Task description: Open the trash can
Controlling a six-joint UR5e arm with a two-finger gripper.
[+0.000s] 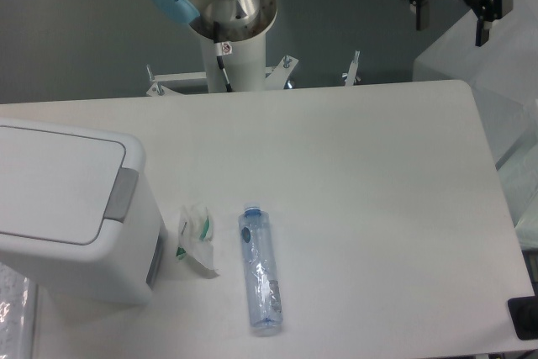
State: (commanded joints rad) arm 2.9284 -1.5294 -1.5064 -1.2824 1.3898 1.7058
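The trash can point(71, 208) is a big boxy white bin at the table's left edge. Its flat white lid lies shut, and a grey push tab point(124, 194) sits on the lid's right side. My gripper point(452, 21) hangs high at the top right, beyond the table's far right corner and far from the bin. Its two black fingers point(420, 13) point down and stand apart, with nothing between them.
A crumpled white and green wrapper point(195, 237) lies just right of the bin. A clear plastic bottle point(259, 268) with a blue cap lies on its side beside it. The arm's base column point(227, 31) stands behind the table's far edge. White covered objects point(496, 65) sit at the right.
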